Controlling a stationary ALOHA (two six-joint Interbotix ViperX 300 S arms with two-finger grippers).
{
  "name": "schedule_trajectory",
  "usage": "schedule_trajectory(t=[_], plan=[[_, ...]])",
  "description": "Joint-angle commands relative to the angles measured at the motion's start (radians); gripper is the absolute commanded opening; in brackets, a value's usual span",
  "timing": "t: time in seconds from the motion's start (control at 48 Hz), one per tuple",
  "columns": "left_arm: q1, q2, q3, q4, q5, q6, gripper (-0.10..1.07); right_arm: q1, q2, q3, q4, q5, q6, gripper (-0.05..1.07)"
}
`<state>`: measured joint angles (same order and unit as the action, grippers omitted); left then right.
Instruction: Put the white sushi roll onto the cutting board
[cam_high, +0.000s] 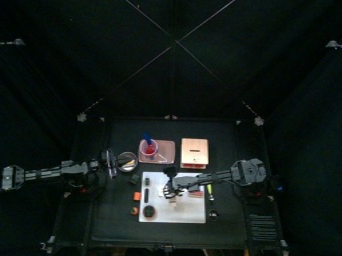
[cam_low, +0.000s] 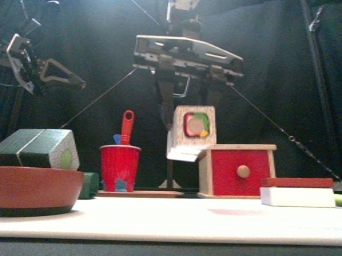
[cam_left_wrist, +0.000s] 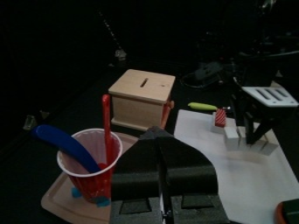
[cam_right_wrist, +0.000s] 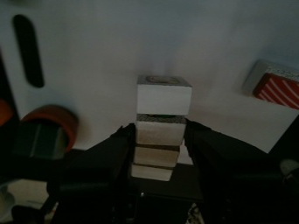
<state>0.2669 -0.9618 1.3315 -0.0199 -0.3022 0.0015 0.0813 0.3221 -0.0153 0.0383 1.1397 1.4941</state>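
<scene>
Between right end effector (cam_right_wrist: 158, 144), sushi roll (cam_right_wrist: 162, 118)

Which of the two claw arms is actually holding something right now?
The right gripper: its jaws clamp the white sushi roll over the cutting board. The left gripper hovers by the red cup, holding nothing.

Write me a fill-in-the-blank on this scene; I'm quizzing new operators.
1. The roll sits in the gripper of the ____ arm.
2. The board under it is ____ in colour.
3. The cup holding utensils is ____ in colour.
Missing words: right; white; red.
</scene>
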Motion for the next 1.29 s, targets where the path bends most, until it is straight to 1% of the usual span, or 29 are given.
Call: schedule_trajectory(t=[0.0, 0.146, 0.292, 0.479, 0.562, 0.708, 0.792, 0.917, 1.021, 1.271], plan=[[0.002, 0.002, -0.006, 0.000, -0.009, 0.003, 0.00, -0.005, -0.072, 0.040, -0.017, -0.035, 0.025, 0.70], [0.005, 0.002, -0.008, -0.002, -0.009, 0.003, 0.00, 0.000, -0.095, 0.103, -0.014, -0.123, 0.035, 0.70], [0.005, 0.002, -0.008, -0.002, -0.009, 0.003, 0.00, 0.000, -0.098, 0.161, 0.000, -0.187, 0.041, 0.70], [0.006, 0.002, -0.006, 0.000, -0.009, 0.003, 0.00, 0.000, -0.104, 0.198, -0.028, -0.207, 0.086, 0.70], [0.006, 0.002, -0.006, 0.000, -0.009, 0.003, 0.00, 0.000, -0.107, 0.202, -0.043, -0.212, 0.107, 0.70], [0.005, 0.002, -0.008, -0.002, -0.009, 0.003, 0.00, 0.002, -0.107, 0.198, -0.057, -0.216, 0.107, 0.72], [0.006, 0.002, -0.009, -0.002, -0.011, 0.003, 0.00, 0.002, -0.106, 0.198, -0.055, -0.216, 0.110, 0.77], [0.005, 0.002, -0.008, -0.002, -0.011, 0.003, 0.00, 0.002, -0.098, 0.196, -0.049, -0.221, 0.110, 0.88], [0.005, 0.002, -0.008, -0.002, -0.011, 0.003, 0.00, 0.002, -0.094, 0.196, -0.049, -0.230, 0.110, 0.93], [0.005, 0.002, -0.008, -0.002, -0.011, 0.003, 0.00, 0.003, -0.080, 0.210, -0.034, -0.245, 0.110, 0.94]])
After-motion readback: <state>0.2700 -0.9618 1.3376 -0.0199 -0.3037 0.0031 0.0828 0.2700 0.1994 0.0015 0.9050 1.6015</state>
